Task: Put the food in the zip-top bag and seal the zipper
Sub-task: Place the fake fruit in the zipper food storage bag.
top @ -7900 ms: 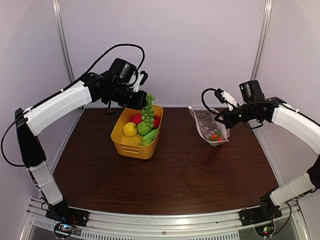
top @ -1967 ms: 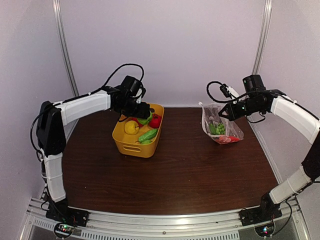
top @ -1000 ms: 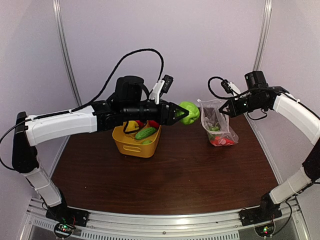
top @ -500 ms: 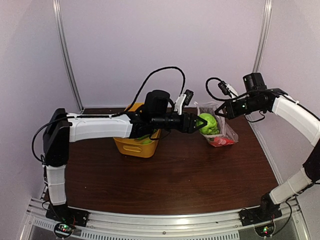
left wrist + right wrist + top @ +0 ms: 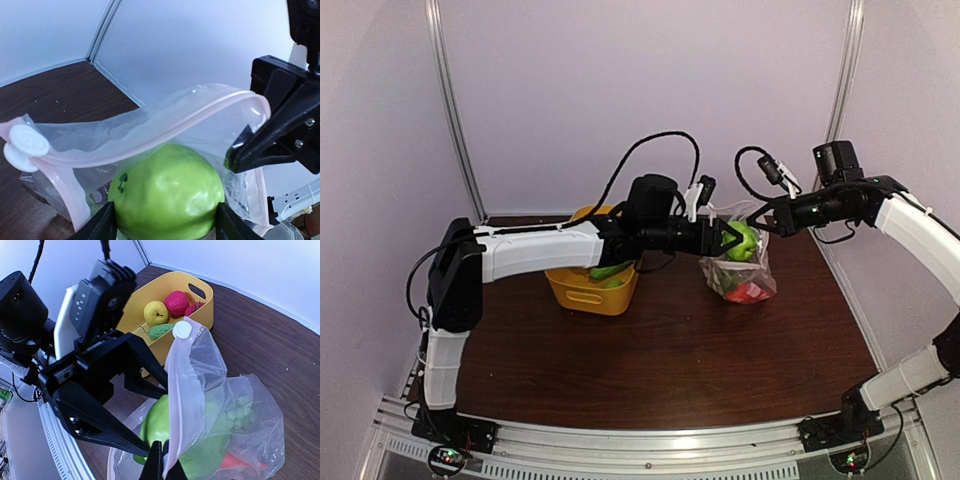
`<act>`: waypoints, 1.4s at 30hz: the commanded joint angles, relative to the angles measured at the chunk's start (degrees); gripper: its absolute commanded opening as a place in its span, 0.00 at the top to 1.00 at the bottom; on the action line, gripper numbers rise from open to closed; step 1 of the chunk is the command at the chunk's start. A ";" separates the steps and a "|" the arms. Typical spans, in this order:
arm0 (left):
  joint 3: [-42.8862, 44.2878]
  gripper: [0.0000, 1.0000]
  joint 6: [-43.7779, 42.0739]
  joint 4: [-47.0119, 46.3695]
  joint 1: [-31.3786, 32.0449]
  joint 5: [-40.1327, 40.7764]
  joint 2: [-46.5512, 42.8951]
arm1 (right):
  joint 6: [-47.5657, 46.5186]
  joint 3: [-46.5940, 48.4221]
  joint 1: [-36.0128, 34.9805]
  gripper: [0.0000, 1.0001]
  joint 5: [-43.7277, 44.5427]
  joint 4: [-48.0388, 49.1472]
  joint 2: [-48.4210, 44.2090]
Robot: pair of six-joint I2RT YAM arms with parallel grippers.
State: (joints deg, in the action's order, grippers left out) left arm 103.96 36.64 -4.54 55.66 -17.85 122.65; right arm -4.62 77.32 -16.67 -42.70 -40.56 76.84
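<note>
Right hand [image 5: 758, 218] clenched on the rim of the clear dotted plastic zip-top bag [image 5: 740, 277], propping its mouth open for loading; left hand [image 5: 733, 238] grasps 1 round green plastic toy fruit [image 5: 167, 192] at that mouth, seemingly partway in; pale pink zipper strip [image 5: 200, 106] unsealed.

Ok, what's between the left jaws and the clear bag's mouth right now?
A round green plastic toy fruit, held in the left jaws, sits right at the pink-lined mouth of the clear zip-top bag. The left wrist view shows it.
</note>
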 commanded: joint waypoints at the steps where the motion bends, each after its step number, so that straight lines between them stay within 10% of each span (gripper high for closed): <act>1: 3.01 0.52 -0.13 5.51 0.43 3.07 2.42 | -0.32 -0.07 -0.71 1.00 -2.90 0.20 -0.35; 21: 5.46 0.26 -0.89 6.96 1.12 3.60 3.43 | -0.27 -0.33 -0.97 1.00 -0.51 0.75 0.00; 23: 5.53 0.04 -0.89 6.70 1.14 3.25 3.18 | -0.38 0.07 -0.84 1.00 -0.37 0.47 0.04; 42: -3.80 0.02 -4.69 -1.05 1.25 2.16 -11.62 | 0.04 3.39 4.54 1.00 5.13 -0.31 1.91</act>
State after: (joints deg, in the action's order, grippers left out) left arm 102.45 34.72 -2.07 56.75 -16.88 115.00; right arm -4.51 76.88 -12.88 -39.77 -40.16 78.35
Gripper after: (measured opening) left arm 0.976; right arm 0.001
